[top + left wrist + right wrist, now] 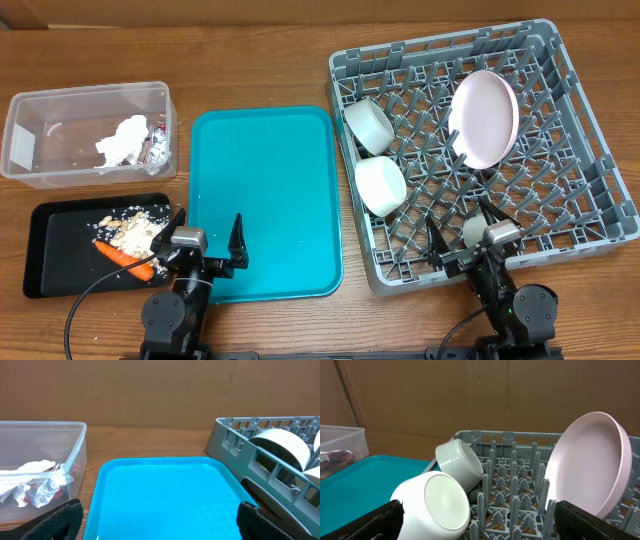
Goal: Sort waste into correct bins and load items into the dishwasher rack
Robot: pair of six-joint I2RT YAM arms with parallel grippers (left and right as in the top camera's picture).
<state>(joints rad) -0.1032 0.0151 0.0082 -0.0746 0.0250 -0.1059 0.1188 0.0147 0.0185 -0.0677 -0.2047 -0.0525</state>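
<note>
With left gripper (210,222) and right gripper (458,222) both released and empty, a careless right swing could topple the leaning plate (485,118).

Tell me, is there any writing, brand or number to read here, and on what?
None can be read in any view.
The wrapper in the tub may carry print, but it is crumpled and too small to read.
The tray, rack, bowls and plate show no markings.
</note>
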